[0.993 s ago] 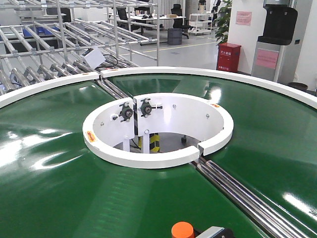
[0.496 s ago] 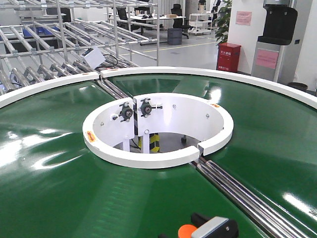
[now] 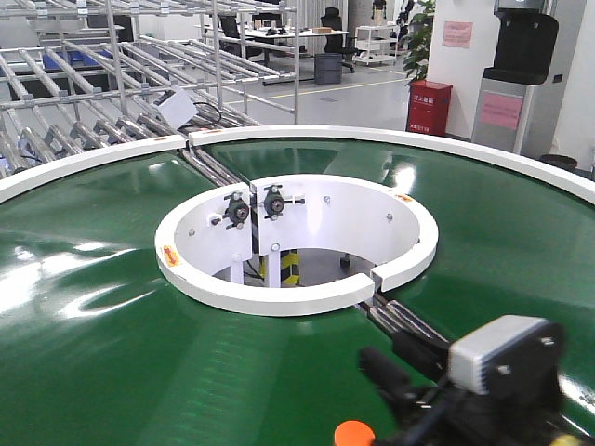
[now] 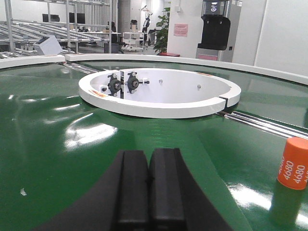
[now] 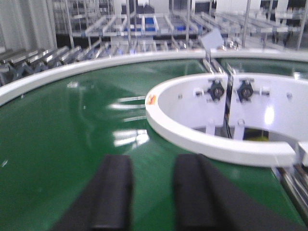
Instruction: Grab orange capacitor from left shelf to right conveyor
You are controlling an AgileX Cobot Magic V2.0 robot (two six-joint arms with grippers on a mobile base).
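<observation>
Front view: the right arm has lifted up over the green conveyor point(image 3: 112, 372), leaving the orange capacitor point(image 3: 354, 434) standing free.

Left wrist view: left claw point(image 4: 148, 185) clenched, empty; capacitor upright on the belt.

Right wrist view: right claw point(image 5: 150, 192) released. Delivery looks done.

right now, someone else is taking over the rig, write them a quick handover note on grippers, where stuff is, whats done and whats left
Left gripper: shut, empty, low over the belt.
Right gripper: open, empty, over the belt near the white central ring.
Orange capacitor: standing upright on the green conveyor, free of both grippers, to the right of the left gripper; in the front view it shows at the bottom edge beside the right arm.
Done: capacitor is on the conveyor and released.
Left: probably just draw the arms clear without knocking it. The shelf is out of view.
</observation>
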